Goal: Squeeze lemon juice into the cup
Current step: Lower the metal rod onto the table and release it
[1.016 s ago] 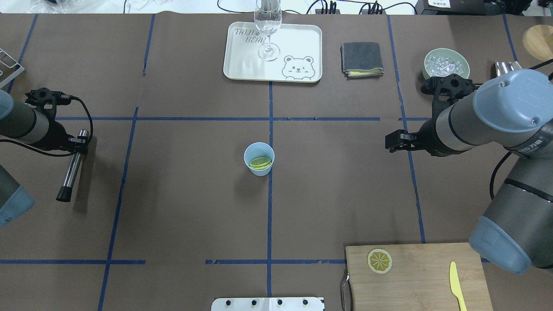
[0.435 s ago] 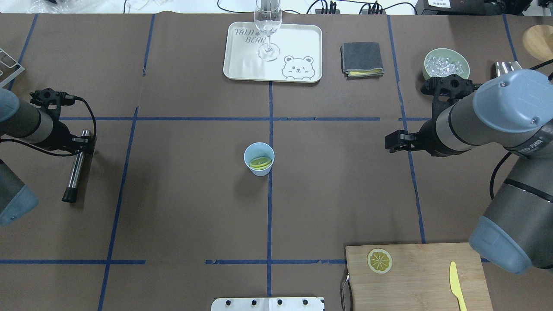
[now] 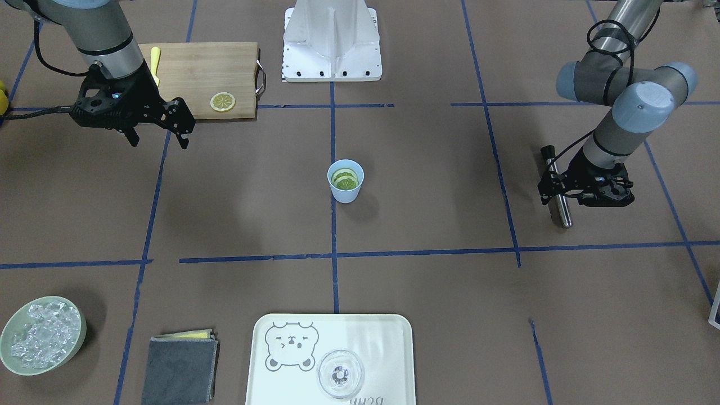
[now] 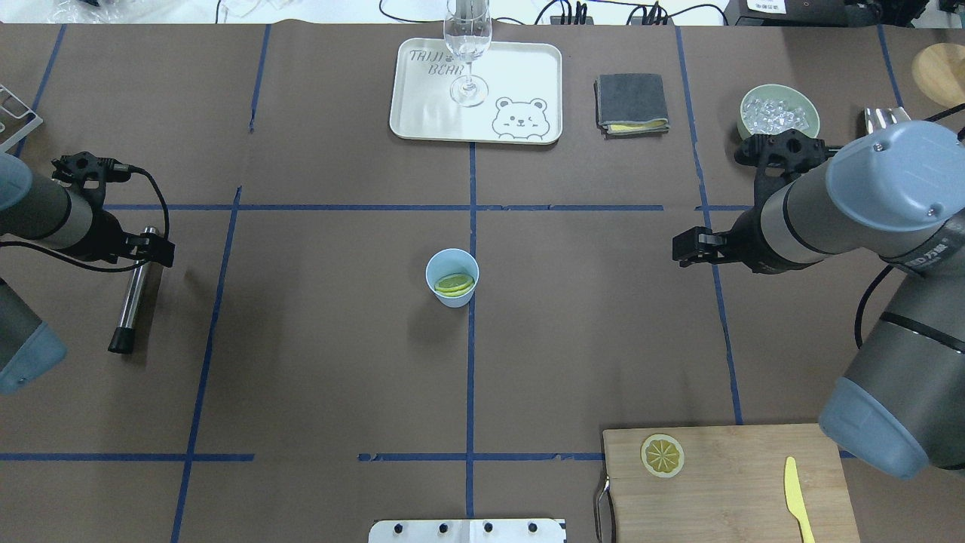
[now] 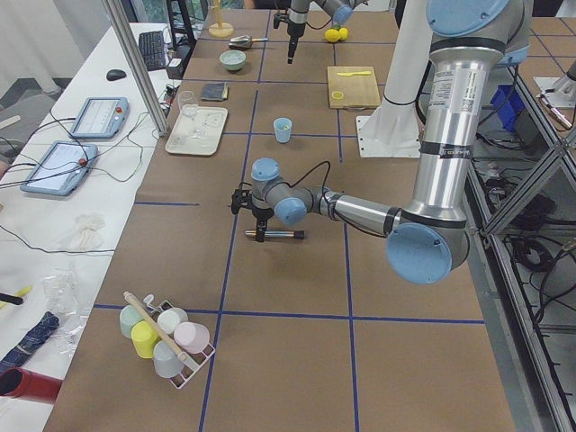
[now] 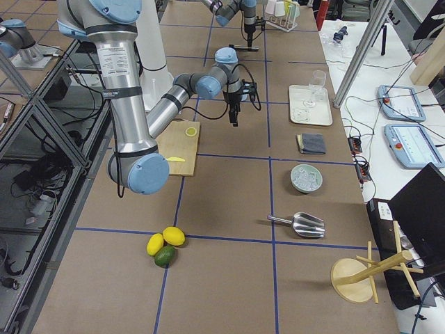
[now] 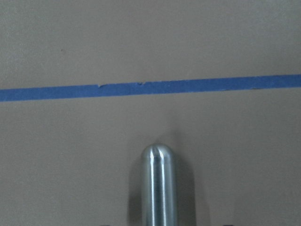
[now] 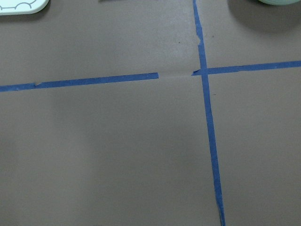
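Small light-blue tapered cup (image 4: 452,300), mid-counter (image 4: 339,339), holding thin green-rinded lemon slices (image 4: 454,283); right fingers (image 3: 183,129) spread wide, empty; left fingers (image 4: 160,255) straddling a flat-lying steel rod (image 4: 132,302), grip released; squeezing apparently done, one spare slice (image 4: 663,455) unused on the wooden board (image 4: 739,483).

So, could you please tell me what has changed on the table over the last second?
The left pincer lowered the metal rod until it seems to lie on the table, its lower end swinging slightly towards the cup; the pincer has let go. The right pincer, the lemon slices in the cup and the slice on the cutting board stayed put.
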You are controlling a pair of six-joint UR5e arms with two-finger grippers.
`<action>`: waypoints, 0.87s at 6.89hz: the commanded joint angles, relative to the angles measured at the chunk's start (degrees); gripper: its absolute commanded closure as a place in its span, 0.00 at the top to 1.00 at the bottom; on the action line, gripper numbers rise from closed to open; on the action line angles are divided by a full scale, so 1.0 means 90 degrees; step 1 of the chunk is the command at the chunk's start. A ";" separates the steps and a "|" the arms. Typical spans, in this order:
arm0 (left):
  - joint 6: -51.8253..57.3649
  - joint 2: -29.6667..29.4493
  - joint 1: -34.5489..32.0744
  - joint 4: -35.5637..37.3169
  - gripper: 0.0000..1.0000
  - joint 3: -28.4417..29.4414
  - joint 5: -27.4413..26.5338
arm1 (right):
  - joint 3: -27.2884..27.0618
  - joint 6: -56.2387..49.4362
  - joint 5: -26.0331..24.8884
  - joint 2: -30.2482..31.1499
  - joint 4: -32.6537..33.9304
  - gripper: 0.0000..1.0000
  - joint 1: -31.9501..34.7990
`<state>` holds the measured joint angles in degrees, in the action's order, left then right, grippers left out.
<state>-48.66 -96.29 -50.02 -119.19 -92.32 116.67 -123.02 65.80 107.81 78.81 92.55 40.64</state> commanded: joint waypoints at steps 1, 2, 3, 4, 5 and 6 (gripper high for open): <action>0.1120 -0.0023 -0.0581 0.0631 1.00 -0.0473 0.0063 | -0.0109 -0.0171 -0.0006 0.0236 -0.0010 1.00 0.0025; 0.2154 -0.0111 -0.1117 0.1381 1.00 -0.0813 0.0073 | -0.0100 -0.0520 0.0003 0.0325 0.0010 1.00 0.0132; 0.3160 -0.0150 -0.1838 0.1901 1.00 -0.0894 0.0267 | -0.0071 -0.1007 0.0235 0.0510 0.0010 1.00 0.0452; 0.3799 -0.0064 -0.2338 0.1954 1.00 -0.0885 0.0820 | 0.0074 -0.1786 0.0905 0.0647 0.0010 1.00 0.1103; 0.4608 0.0198 -0.2943 0.1955 1.00 -0.0817 0.1251 | 0.0327 -0.2992 0.1443 0.0899 0.0010 1.00 0.1902; 0.5476 0.0539 -0.3529 0.1974 1.00 -0.0807 0.1265 | 0.0764 -0.4107 0.1739 0.1008 0.0020 1.00 0.2674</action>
<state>-8.32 -94.47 -75.52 -101.85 -99.78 126.22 -119.87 40.29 119.41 86.30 92.65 56.79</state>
